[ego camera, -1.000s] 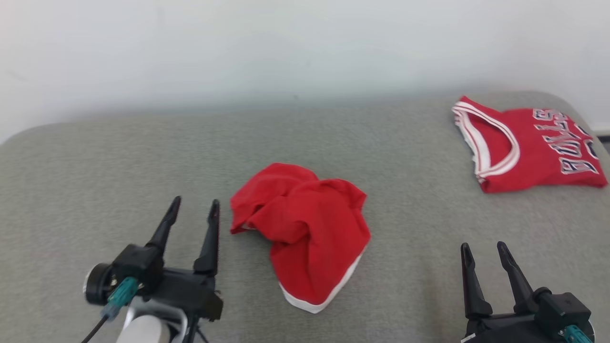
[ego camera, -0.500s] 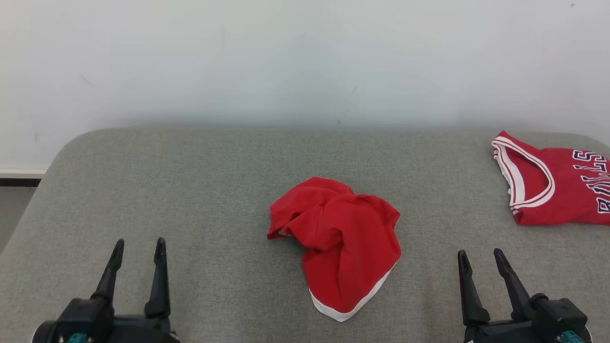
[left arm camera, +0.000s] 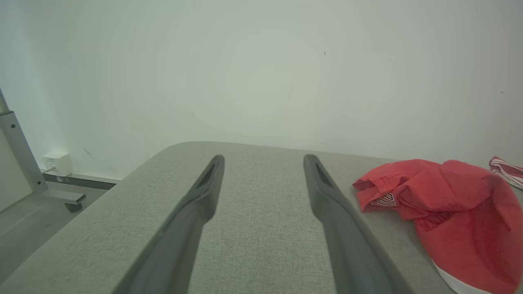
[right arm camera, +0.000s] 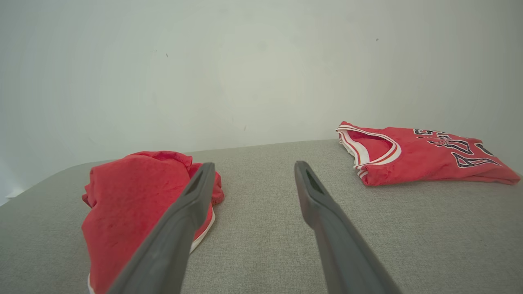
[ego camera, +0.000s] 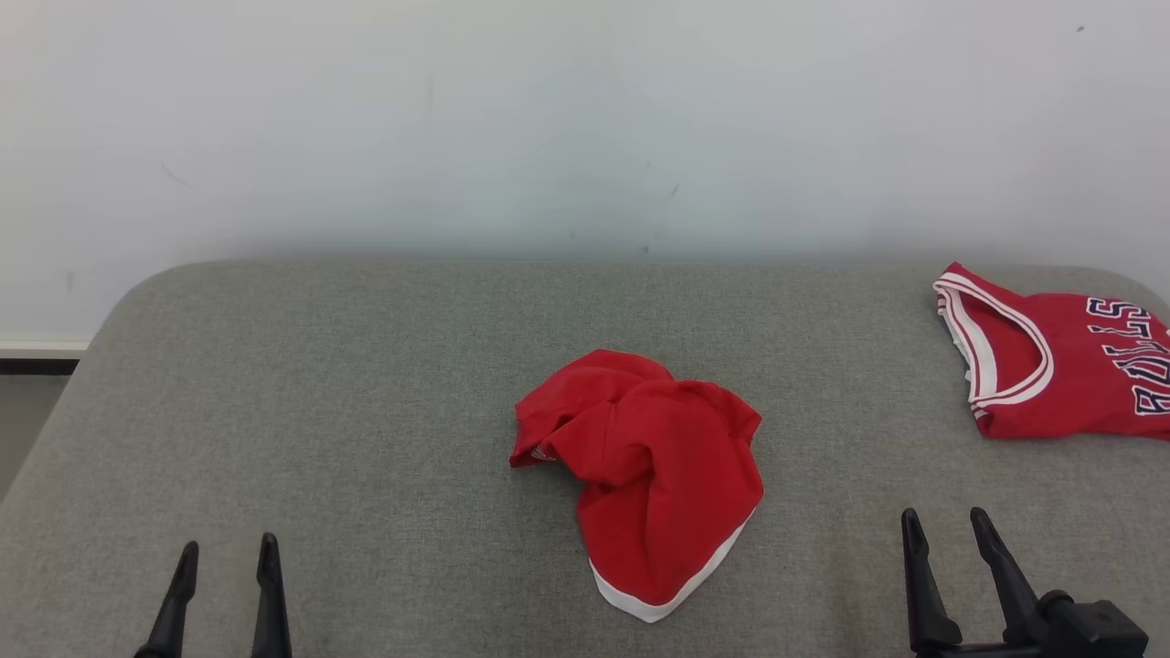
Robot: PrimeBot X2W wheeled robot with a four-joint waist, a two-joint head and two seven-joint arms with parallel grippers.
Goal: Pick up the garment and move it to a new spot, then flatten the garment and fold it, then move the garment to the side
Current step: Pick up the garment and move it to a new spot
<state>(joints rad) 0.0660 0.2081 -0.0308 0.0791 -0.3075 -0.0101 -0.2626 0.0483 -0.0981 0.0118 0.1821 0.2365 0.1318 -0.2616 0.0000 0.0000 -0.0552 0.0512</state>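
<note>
The garment (ego camera: 649, 475) is a crumpled red piece with a white hem, lying in a heap at the middle of the grey padded table (ego camera: 366, 366). My left gripper (ego camera: 228, 548) is open at the lower left, well left of the heap, nothing between its fingers. In the left wrist view that gripper (left arm camera: 263, 159) points along bare fabric, the garment (left arm camera: 457, 204) off to its right. My right gripper (ego camera: 943, 516) is open at the lower right, apart from the heap. In the right wrist view this gripper (right arm camera: 254, 165) is empty, with the garment (right arm camera: 130, 192) partly behind its left finger.
A folded red jersey (ego camera: 1051, 384) with white trim and lettering lies at the table's far right corner, also seen as the jersey (right arm camera: 421, 157) ahead-right of the right gripper. A white wall backs the table. Floor (ego camera: 27, 411) and a metal frame leg (left arm camera: 20, 163) lie beyond the left edge.
The head camera has risen and shifted, showing more wall. My left gripper has drawn back from beside the garment's left edge to the lower left. Both grippers stay open; the garment lies unmoved.
</note>
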